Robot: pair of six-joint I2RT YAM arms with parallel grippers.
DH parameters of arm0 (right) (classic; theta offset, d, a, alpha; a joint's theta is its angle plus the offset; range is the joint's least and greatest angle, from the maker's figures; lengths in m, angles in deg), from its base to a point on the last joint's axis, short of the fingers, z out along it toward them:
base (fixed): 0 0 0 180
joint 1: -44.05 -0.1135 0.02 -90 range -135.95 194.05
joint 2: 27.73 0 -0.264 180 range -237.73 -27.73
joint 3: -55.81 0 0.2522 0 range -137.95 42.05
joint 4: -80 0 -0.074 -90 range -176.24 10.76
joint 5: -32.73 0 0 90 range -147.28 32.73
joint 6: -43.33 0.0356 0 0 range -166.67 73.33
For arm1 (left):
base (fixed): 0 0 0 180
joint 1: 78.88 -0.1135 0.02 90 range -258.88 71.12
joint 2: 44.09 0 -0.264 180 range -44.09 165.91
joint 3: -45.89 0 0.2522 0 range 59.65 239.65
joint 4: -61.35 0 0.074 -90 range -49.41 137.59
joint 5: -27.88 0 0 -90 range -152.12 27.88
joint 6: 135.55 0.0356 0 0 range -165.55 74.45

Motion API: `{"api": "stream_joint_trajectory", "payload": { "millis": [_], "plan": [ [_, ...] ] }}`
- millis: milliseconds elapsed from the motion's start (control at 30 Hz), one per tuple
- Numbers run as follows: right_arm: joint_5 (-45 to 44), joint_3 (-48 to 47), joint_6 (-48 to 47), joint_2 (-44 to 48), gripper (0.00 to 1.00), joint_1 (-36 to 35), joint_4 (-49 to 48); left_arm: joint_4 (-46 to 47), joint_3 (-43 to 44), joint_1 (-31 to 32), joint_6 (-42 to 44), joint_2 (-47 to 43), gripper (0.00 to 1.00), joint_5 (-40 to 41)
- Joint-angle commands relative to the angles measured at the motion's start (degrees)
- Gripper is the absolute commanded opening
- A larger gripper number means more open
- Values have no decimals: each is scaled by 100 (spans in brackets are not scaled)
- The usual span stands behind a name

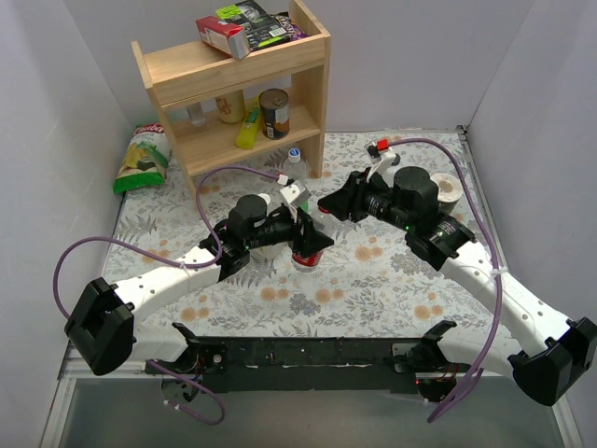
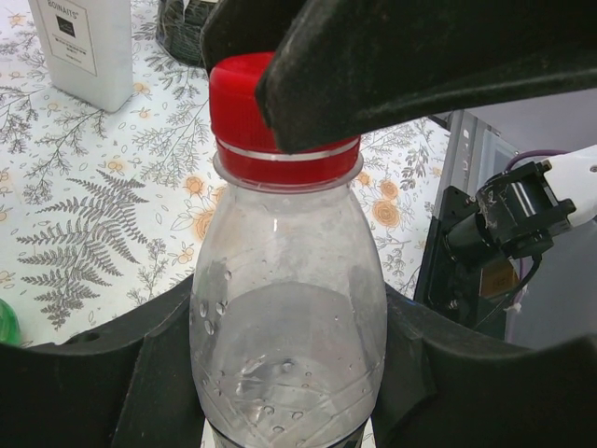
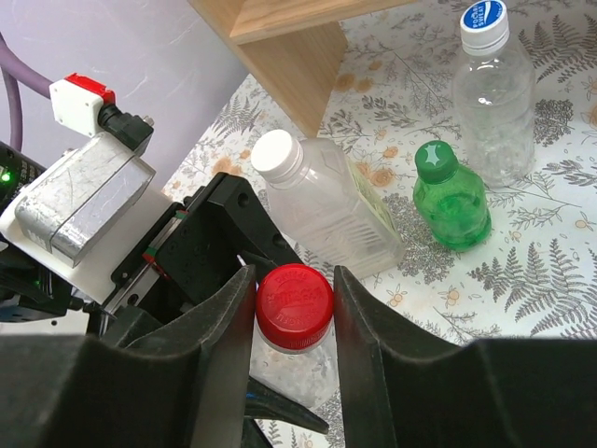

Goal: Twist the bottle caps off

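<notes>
My left gripper (image 2: 289,378) is shut on the body of the small clear red-labelled bottle (image 2: 289,308) and holds it upright above the table; in the top view it is at the table's middle (image 1: 305,259). My right gripper (image 3: 295,313) is shut on its red cap (image 3: 295,303), one finger on each side. The cap sits on the bottle's neck (image 2: 270,117). Behind stand the slim clear bottle (image 3: 350,224) with its white cap (image 3: 277,154), the small green bottle (image 3: 454,205) with its green cap (image 3: 436,161), and the large clear bottle (image 3: 494,103) with its blue cap (image 3: 484,19).
A wooden shelf (image 1: 238,84) with cans and boxes stands at the back. A chips bag (image 1: 142,161) lies at the back left. A tape roll (image 1: 450,189) sits right of the right arm. An opaque white bottle (image 2: 84,47) stands near the held bottle.
</notes>
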Motion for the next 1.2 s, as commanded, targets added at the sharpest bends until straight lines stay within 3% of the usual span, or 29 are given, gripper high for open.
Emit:
{"api": "stream_joint_trajectory", "payload": {
  "millis": [0,67,533,800,967,1033,1067,1133,1167],
  "plan": [
    [681,158,-14,107,5,-79,-470,463,134,40,-50,-228,34,-508],
    [969,193,-128,124,1,-26,-558,586,98,40,-85,-316,34,-763],
    [3467,158,-445,362,1,255,-1147,2124,-121,31,-902,-457,33,-3057],
    [3907,53,-612,353,1,264,-1068,2239,-121,31,-1008,-404,33,-3155],
    [3793,-52,-630,292,1,255,-831,1670,10,31,-815,-351,33,-2646],
    [3723,-123,-638,265,8,255,-769,1501,45,31,-622,-351,33,-2374],
    [3601,-140,-639,265,20,255,-743,1353,63,31,-569,-360,33,-2294],
    [3433,-228,-656,274,34,255,-637,1185,98,31,-394,-360,34,-2040],
    [3267,-263,-656,274,52,255,-481,1036,124,31,-332,-352,34,-1934]
  ]
}}
